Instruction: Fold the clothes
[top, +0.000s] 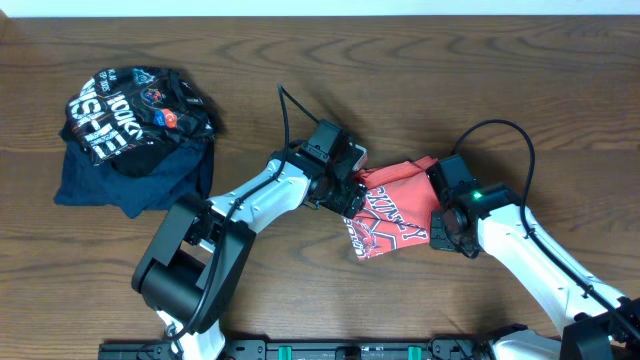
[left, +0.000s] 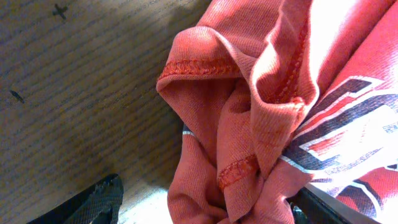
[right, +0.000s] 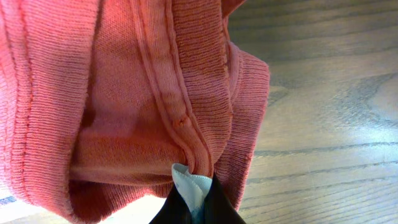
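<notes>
**Unfolded and bunched in a heap**

I see the orange-red short-sleeved cotton T-shirt (top: 400, 185) crumpled right of centre on the wooden counter (top: 300, 60), its white dark-outlined lettering (top: 385, 228) facing up, ribbed collar (right: 205, 93) doubled over, white label (right: 189, 183) showing.

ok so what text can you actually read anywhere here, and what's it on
Orange-red T-shirt: white, dark-outlined block letters, folded over; no word readable.
Black garment: big white letters, possibly "HOOK"; the rest crumpled, unreadable.
White label at the T-shirt's collar: no print visible.
No other text.
</notes>
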